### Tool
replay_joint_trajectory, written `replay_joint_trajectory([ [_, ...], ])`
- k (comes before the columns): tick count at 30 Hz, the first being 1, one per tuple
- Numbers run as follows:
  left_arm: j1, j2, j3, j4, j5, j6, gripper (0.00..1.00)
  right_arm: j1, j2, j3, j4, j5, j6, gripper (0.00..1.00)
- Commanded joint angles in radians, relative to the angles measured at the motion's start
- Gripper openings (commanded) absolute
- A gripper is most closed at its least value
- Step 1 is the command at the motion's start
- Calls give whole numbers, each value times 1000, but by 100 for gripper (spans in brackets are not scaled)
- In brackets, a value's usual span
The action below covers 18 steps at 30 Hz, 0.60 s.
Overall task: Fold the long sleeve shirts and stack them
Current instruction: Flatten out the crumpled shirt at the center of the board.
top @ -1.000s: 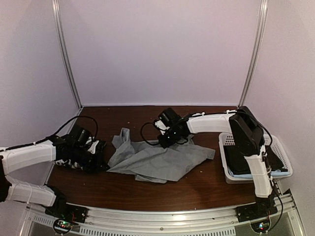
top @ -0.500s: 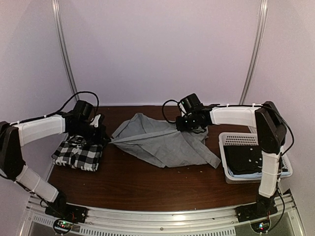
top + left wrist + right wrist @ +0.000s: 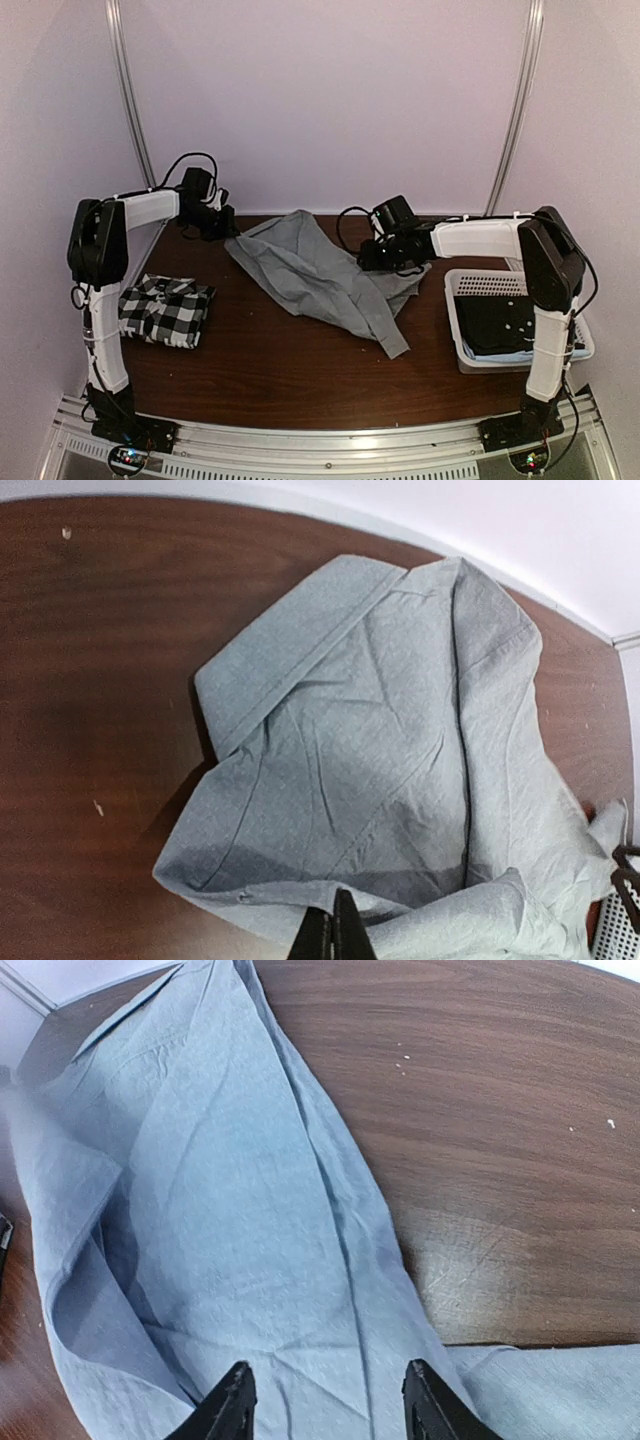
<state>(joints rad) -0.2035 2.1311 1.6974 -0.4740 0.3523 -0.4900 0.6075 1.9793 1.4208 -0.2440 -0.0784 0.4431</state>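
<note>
Top external view puts the work somewhere near its middle, as I judge it. The checked shirt (image 3: 165, 310) lies folded into a small rectangle at about 9 o'clock on the table (image 3: 300, 375), so that one looks finished. The grey shirt (image 3: 320, 275) is not folded yet. It lies opened out but creased from the middle of the table toward 12 o'clock, with one long tail running down toward 5 o'clock. The left gripper (image 3: 215, 215) reaches to about 11 o'clock at the shirt's far left corner. From the left wrist its fingers sit pressed together with the shirt's hem running in between them, so it appears clamped on that edge. The right gripper (image 3: 385, 250) hovers at about 1 o'clock over the shirt's right side. From the right wrist its fingers stand apart with cloth lying flat beneath them and nothing pinched. At 3 to 4 o'clock a white basket (image 3: 462, 355) holds dark cloth (image 3: 495, 325); whether that is another shirt awaiting its turn cannot be told. What remains, by my reckoning, is smoothing the grey shirt flat, bringing in its sleeves and sides, folding it down to a rectangle, and setting it on top of the checked one.
</note>
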Motion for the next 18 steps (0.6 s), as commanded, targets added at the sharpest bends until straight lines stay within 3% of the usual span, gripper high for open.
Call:
replay_joint_trajectory([
  [1, 27, 116, 192, -22, 13, 44, 0, -4, -67, -38, 0, 5, 10, 57],
  [11, 35, 289, 452, -62, 102, 59, 0, 137, -59, -49, 15, -36, -95, 68],
  [15, 35, 283, 496, -71, 97, 58, 9, 145, -19, -4, -40, 1, -62, 68],
  [18, 36, 247, 497, -87, 40, 67, 26, 143, -22, -5, -55, 45, -53, 68],
])
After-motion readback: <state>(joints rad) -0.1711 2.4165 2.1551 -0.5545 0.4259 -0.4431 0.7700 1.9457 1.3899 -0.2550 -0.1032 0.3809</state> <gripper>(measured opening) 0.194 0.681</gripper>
